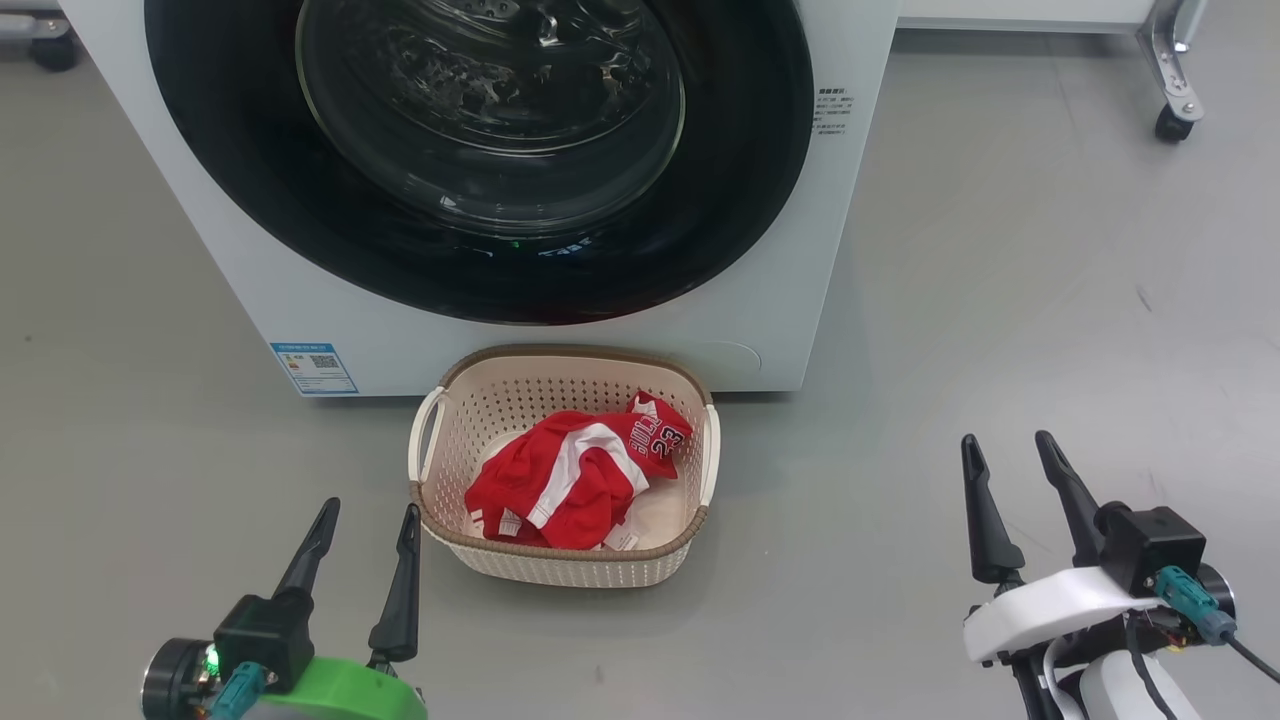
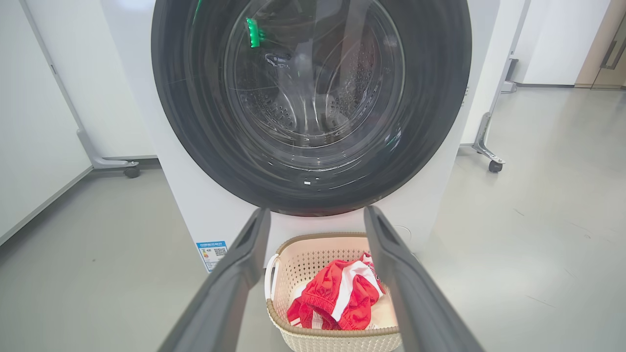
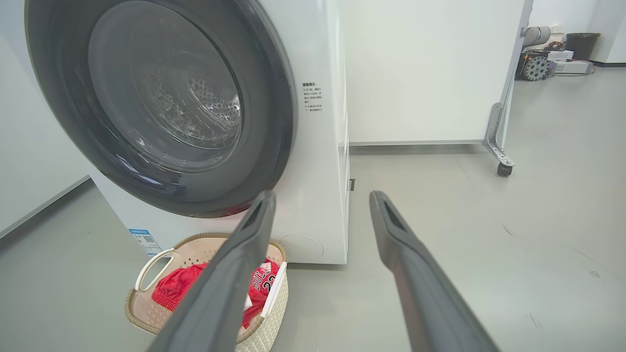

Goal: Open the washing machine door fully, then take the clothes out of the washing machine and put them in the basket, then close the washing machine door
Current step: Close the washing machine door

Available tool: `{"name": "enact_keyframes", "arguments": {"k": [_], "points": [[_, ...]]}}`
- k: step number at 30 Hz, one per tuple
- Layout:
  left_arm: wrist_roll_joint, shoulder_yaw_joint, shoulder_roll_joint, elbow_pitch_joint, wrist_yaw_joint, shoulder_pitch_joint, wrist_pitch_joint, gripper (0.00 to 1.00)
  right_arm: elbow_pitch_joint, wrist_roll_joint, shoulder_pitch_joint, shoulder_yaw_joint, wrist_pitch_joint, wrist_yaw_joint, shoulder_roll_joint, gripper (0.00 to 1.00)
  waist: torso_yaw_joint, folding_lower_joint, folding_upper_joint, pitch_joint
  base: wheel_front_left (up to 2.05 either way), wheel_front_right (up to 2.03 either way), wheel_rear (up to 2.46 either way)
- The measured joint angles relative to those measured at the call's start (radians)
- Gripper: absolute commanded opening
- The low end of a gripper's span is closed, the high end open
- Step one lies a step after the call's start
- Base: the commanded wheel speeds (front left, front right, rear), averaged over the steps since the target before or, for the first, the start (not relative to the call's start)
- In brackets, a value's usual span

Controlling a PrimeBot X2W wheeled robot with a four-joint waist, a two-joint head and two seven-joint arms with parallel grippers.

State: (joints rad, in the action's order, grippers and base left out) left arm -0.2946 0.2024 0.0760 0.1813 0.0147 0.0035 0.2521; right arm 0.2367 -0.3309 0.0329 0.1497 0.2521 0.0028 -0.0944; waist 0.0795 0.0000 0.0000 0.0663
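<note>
The white washing machine [image 1: 760,300] stands straight ahead with its round black door [image 1: 250,180] shut flat against the front; the glass bowl shows the steel drum behind it. On the floor in front sits the cream basket [image 1: 560,568], holding the red clothes [image 1: 575,470] with white stripes and a number 23. My left gripper [image 1: 365,512] hovers open just left of the basket. My right gripper [image 1: 1005,445] stands open well to the basket's right. The door [image 2: 195,146], basket [image 2: 323,337] and clothes [image 2: 337,303] appear again in the left wrist view, and the basket [image 3: 146,318] in the right wrist view.
A blue label sticker [image 1: 313,368] is on the washer's lower left. Wheeled frame legs stand behind it, one caster at the right [image 1: 1172,124] and one at the left [image 2: 131,171]. Grey floor spreads all around. Equipment clutter [image 3: 547,63] lies far off to the right.
</note>
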Motion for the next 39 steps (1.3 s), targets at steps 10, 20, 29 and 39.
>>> {"name": "enact_keyframes", "arguments": {"k": [10, 20, 29, 39], "points": [[0.0, 0.001, 0.0, -0.003, 0.0, 0.006, 0.0, 1.0, -0.05, 0.001, -0.045, 0.0, 0.0, -0.015, -0.001, 1.0, -0.005, 0.0, 0.0, -0.004, 0.0, 0.0, 0.0], [0.0, 0.001, 0.0, -0.006, -0.001, 0.007, 0.0, 1.0, -0.086, 0.009, -0.074, -0.002, 0.0, -0.024, -0.005, 1.0, -0.005, 0.0, 0.0, -0.01, 0.0, 0.0, 0.0], [0.0, 0.0, 0.0, -0.013, -0.002, 0.007, 0.0, 1.0, -0.113, 0.009, -0.089, -0.002, -0.006, -0.032, -0.01, 1.0, -0.008, 0.0, 0.0, -0.012, 0.0, 0.0, 0.0], [0.0, -0.001, -0.001, -0.014, -0.01, 0.008, 0.0, 1.0, -0.138, 0.009, -0.1, -0.002, -0.018, -0.032, -0.016, 1.0, -0.014, 0.0, 0.0, -0.01, 0.0, 0.0, 0.0]]}}
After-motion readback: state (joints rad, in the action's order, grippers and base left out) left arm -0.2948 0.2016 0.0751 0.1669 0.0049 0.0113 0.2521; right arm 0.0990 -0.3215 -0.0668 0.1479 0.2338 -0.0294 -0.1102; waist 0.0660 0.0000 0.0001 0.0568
